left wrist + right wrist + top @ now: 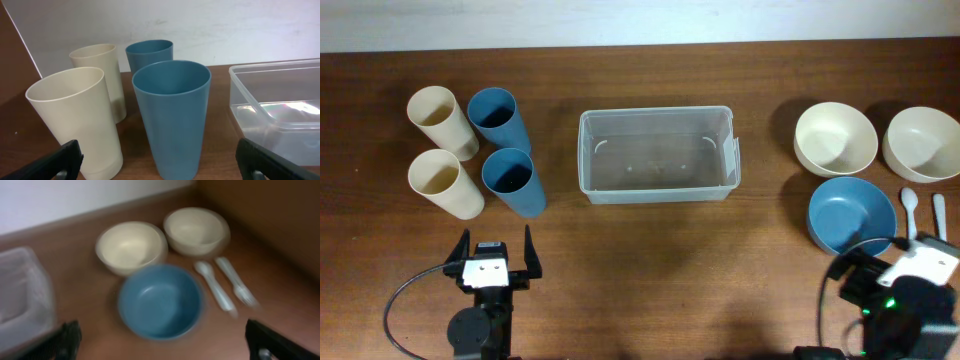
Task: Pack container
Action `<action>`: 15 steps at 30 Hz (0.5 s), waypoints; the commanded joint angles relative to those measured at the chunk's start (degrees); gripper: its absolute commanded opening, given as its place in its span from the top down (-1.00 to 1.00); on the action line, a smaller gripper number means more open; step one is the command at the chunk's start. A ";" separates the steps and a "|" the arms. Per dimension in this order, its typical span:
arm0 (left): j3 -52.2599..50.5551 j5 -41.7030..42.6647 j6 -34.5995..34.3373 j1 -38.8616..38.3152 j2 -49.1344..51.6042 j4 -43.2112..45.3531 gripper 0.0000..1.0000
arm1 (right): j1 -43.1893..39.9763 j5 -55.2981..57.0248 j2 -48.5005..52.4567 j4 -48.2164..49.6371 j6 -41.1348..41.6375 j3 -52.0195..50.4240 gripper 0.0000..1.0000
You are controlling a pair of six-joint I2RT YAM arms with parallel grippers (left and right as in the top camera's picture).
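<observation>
The clear plastic container [657, 155] sits empty at the table's middle back; its corner shows in the left wrist view [275, 110] and its edge in the right wrist view [20, 295]. Two cream cups [442, 120] [444, 182] and two blue cups [498, 118] [513, 181] stand at the left. My left gripper [492, 252] is open and empty, just in front of the near blue cup [171, 117]. Two cream bowls [835, 138] [923, 142], a blue bowl [851, 214], a spoon [909, 208] and a fork [940, 214] lie at the right. My right gripper [880, 262] is open, just in front of the blue bowl [160, 300].
The table's back edge meets a white wall [620, 20]. A black cable [405, 300] loops beside the left arm. Bare brown wood [670, 280] lies between the two arms.
</observation>
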 commanded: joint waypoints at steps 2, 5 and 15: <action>-0.11 0.79 1.11 -0.17 -0.37 -0.39 -1.00 | 0.26 6.27 10.36 -14.53 4.13 14.08 -0.98; -0.11 0.81 1.11 -0.17 -0.37 -0.39 -1.00 | 0.26 -6.49 13.70 -16.09 4.13 15.13 -0.98; -0.11 0.81 1.11 -0.17 -0.37 -0.39 -1.00 | -4.96 10.08 25.31 -24.00 51.56 14.45 -0.98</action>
